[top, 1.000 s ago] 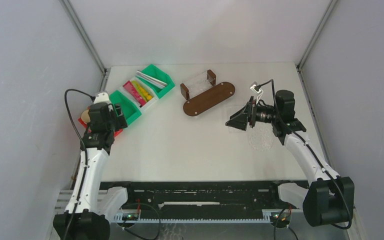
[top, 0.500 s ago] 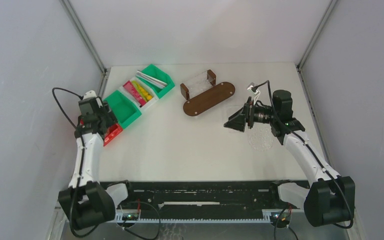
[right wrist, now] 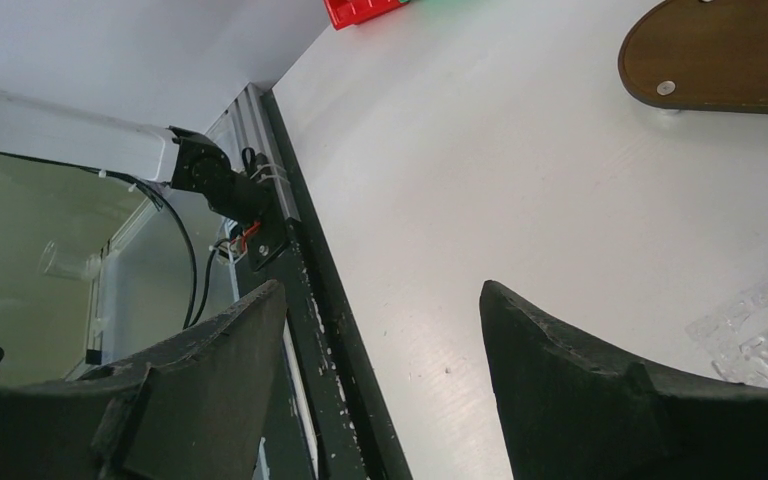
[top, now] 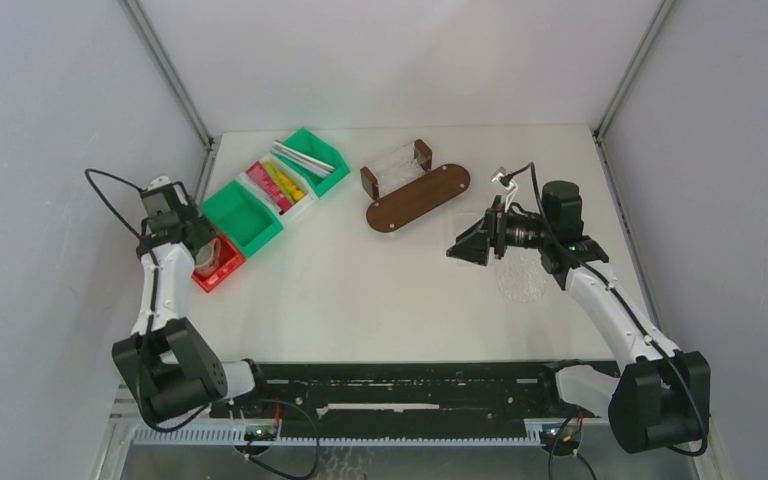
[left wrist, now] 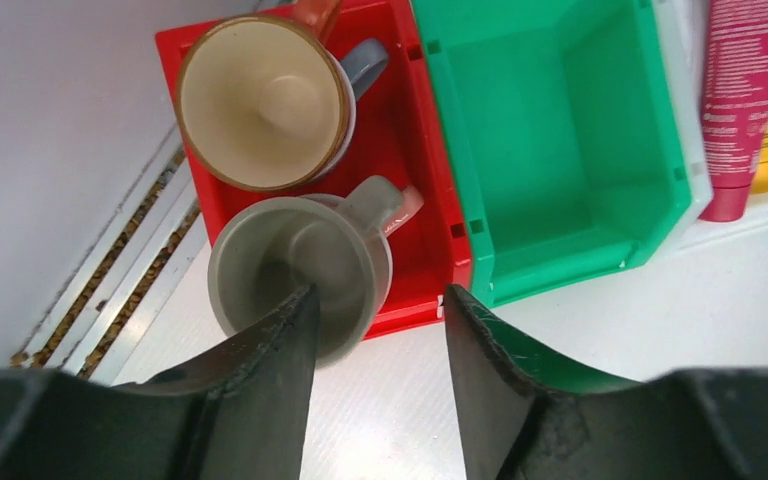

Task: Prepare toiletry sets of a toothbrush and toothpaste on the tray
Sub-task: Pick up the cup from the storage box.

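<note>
In the left wrist view a red bin (left wrist: pixel 425 190) holds four mugs in two stacks: on top a grey mug (left wrist: pixel 345 255) with a grey handle, and behind it a cream-lined mug (left wrist: pixel 260 100) with a brown rim and reddish-brown handle. My left gripper (left wrist: pixel 378 295) hangs open over the grey mug, its left fingertip over the mug's mouth and its right one outside, holding nothing. Red and yellow tubes (left wrist: pixel 745 100) lie in a white bin. Toothbrushes (top: pixel 303 160) fill the far green bin. The brown oval tray (top: pixel 417 197) sits mid-table. My right gripper (top: pixel 465 246) is open and holds nothing.
An empty green bin (left wrist: pixel 560 150) stands between the red bin and the tube bin. A clear holder with brown ends (top: pixel 397 167) sits behind the tray. A bumpy clear plastic sheet (top: pixel 520 275) lies under my right arm. The left wall is close to the red bin.
My left arm swung left and back, uncovering the red bin with its gripper over the grey mug, and its jaws narrowed. The right gripper barely moved.
</note>
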`<action>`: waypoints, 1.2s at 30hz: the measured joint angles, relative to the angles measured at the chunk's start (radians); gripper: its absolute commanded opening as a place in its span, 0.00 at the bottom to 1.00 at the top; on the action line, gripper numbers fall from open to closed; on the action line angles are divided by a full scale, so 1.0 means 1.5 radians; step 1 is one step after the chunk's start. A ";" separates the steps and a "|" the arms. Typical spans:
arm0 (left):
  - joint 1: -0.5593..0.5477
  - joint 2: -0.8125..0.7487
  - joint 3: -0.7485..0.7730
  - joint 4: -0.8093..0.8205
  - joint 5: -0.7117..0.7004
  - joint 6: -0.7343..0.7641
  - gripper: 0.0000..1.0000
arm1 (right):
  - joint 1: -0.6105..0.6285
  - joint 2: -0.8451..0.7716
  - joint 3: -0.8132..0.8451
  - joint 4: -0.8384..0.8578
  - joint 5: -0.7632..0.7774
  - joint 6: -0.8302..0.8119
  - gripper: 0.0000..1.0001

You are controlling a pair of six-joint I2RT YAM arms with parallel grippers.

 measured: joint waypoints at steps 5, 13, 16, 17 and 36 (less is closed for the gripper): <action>0.046 0.062 0.005 0.003 0.055 -0.006 0.41 | 0.001 0.001 0.000 -0.001 0.001 -0.002 0.79; 0.053 0.085 0.012 0.001 0.084 -0.011 0.14 | 0.002 0.001 0.000 -0.002 0.001 -0.004 0.79; 0.053 0.088 0.017 0.000 0.092 -0.012 0.03 | 0.004 0.001 0.000 -0.002 0.002 -0.006 0.79; 0.053 0.088 0.017 -0.001 0.092 -0.011 0.01 | 0.004 0.001 0.000 -0.002 0.001 -0.006 0.79; -0.021 0.009 0.018 -0.018 0.040 0.009 0.00 | 0.005 0.004 0.000 -0.007 0.002 -0.014 0.78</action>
